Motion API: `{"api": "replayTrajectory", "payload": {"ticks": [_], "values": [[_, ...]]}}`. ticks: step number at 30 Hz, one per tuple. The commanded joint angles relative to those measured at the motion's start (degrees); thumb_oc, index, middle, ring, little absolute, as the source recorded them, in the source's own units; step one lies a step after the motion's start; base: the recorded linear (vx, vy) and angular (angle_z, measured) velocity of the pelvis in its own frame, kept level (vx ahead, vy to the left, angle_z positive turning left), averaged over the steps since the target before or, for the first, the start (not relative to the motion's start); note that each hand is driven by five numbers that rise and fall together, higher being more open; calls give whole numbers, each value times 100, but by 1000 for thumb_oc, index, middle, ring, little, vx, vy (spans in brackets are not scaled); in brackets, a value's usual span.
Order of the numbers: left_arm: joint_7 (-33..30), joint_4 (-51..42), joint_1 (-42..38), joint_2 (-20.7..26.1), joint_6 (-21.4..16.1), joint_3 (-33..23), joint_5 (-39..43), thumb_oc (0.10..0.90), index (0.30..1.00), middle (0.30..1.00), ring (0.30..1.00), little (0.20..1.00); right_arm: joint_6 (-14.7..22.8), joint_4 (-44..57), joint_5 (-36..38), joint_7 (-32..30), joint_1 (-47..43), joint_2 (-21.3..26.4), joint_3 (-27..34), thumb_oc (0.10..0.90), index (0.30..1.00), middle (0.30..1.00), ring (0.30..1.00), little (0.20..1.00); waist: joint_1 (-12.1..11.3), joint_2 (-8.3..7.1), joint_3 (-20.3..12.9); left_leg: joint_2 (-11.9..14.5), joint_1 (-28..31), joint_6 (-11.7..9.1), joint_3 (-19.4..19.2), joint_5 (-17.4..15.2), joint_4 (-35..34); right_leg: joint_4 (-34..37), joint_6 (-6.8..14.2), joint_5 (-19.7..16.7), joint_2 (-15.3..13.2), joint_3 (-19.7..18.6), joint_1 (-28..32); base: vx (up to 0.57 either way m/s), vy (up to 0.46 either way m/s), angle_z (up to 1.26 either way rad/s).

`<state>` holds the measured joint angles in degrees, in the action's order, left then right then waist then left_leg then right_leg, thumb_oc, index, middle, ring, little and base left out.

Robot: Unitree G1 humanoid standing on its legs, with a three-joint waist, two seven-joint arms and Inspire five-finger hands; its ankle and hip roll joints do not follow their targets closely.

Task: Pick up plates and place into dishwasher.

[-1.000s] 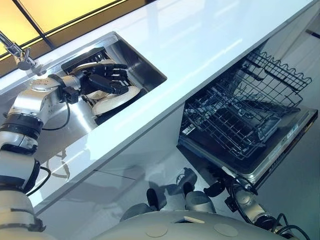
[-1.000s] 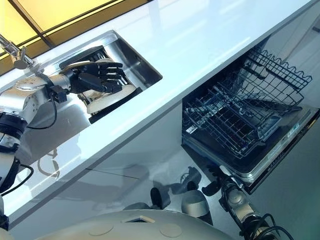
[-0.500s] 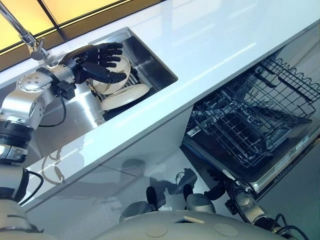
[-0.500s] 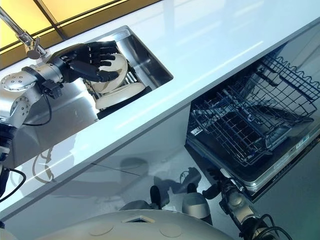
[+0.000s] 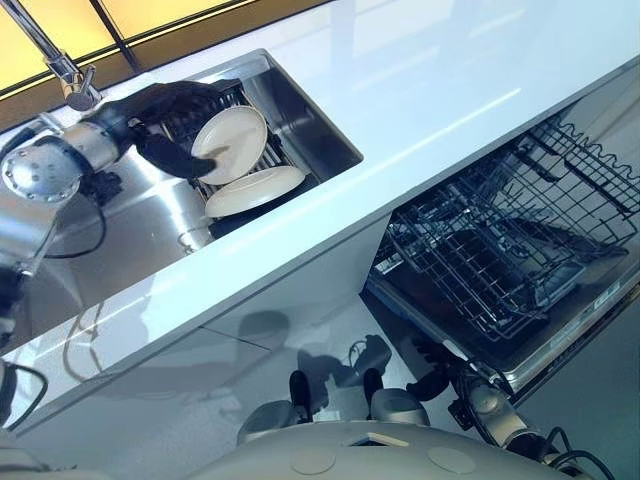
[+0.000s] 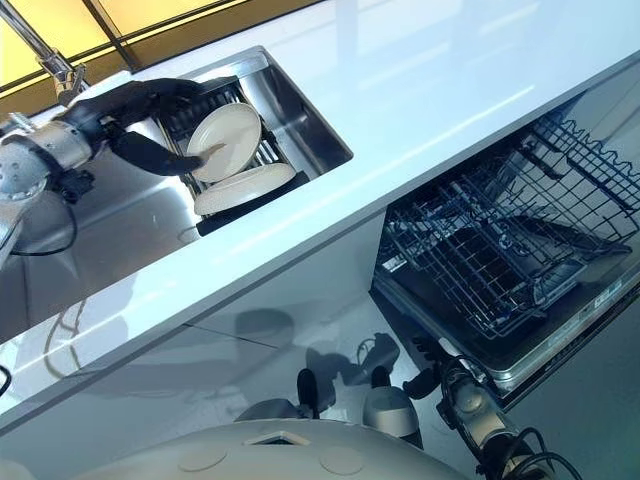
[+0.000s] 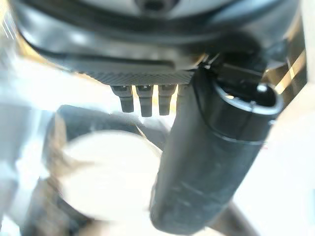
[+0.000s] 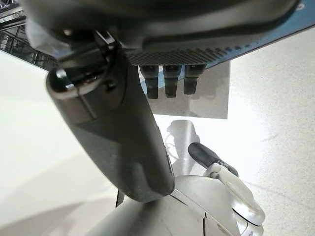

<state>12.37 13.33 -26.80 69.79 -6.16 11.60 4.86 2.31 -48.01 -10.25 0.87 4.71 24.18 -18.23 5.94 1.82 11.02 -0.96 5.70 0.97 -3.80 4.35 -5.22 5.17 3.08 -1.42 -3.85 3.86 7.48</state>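
Left hand (image 5: 150,115) is set in the sink (image 5: 300,120) at about 10 o'clock in the head views, with its thumb laid across the face of the upper plate (image 5: 230,143) and its fingers reaching round behind the rim, but the plate is not pinched between them. This plate is tilted up on edge in the dark sink rack (image 5: 278,150). The lower plate (image 5: 255,190) lies flatter just beside it at its 5 o'clock, and whether the two rims touch cannot be told.

The step still to come is judged to be the lift-out. It would be done best if a firm pinch were made before any rise is begun, since glazed ware is slick and a thumb-only hold could let the plate swing. The plate should be drawn up along its own tilt and kept clear of the lower plate, the sink wall and the faucet (image 5: 65,70) at 11 o'clock.

Once above the counter (image 5: 420,70), the plate has to be carried toward 4 o'clock, where the dishwasher rack (image 5: 480,250) is pulled out and looks bare — an edge-first entry between the tines is advised.

Right hand (image 8: 123,137) hangs low with straight fingers, holding nothing.
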Motion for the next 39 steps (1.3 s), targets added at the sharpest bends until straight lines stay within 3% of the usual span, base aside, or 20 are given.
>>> {"api": "replayTrajectory", "payload": {"ticks": [1,3,6,11,27,39], "values": [[-862,293,-393,633,-763,-1177,-306,800,900,900,900,900,251,115,81,8,8,257,208,800,900,900,900,900,-150,82,-308,-161,138,136,-70,-591,79,-418,202,64,189,52,-369,-10,-13,3],[-1031,241,215,725,-1109,-1665,-340,800,900,900,900,900,209,164,92,11,58,255,257,800,900,900,900,900,-240,61,-299,-150,123,128,-35,-584,83,-412,183,74,185,82,-361,-17,-13,6],[-962,13,771,611,-1278,-2037,-404,800,900,900,900,900,229,87,57,14,58,253,280,800,900,900,900,900,-276,59,-297,-140,121,121,-10,-582,77,-410,169,91,184,115,-349,-13,-5,6],[-732,-466,1199,371,-1232,-2174,-689,800,900,900,900,900,202,-91,7,38,-13,234,295,800,900,900,900,900,-332,53,-303,-133,124,112,23,-581,66,-408,154,125,182,171,-319,-12,-3,10],[34,-1005,1148,-67,-1066,-1666,-629,800,900,900,900,900,141,-661,-109,56,-122,181,301,800,900,900,900,900,-345,77,-312,-109,123,89,20,-557,35,-389,151,143,172,255,-291,-5,0,2],[477,-1078,365,-257,-759,-932,-440,800,900,900,900,900,144,-921,-157,74,-164,92,258,800,900,900,900,900,-235,95,-331,-96,158,86,-43,-568,22,-359,156,120,186,216,-267,0,0,0]]}}
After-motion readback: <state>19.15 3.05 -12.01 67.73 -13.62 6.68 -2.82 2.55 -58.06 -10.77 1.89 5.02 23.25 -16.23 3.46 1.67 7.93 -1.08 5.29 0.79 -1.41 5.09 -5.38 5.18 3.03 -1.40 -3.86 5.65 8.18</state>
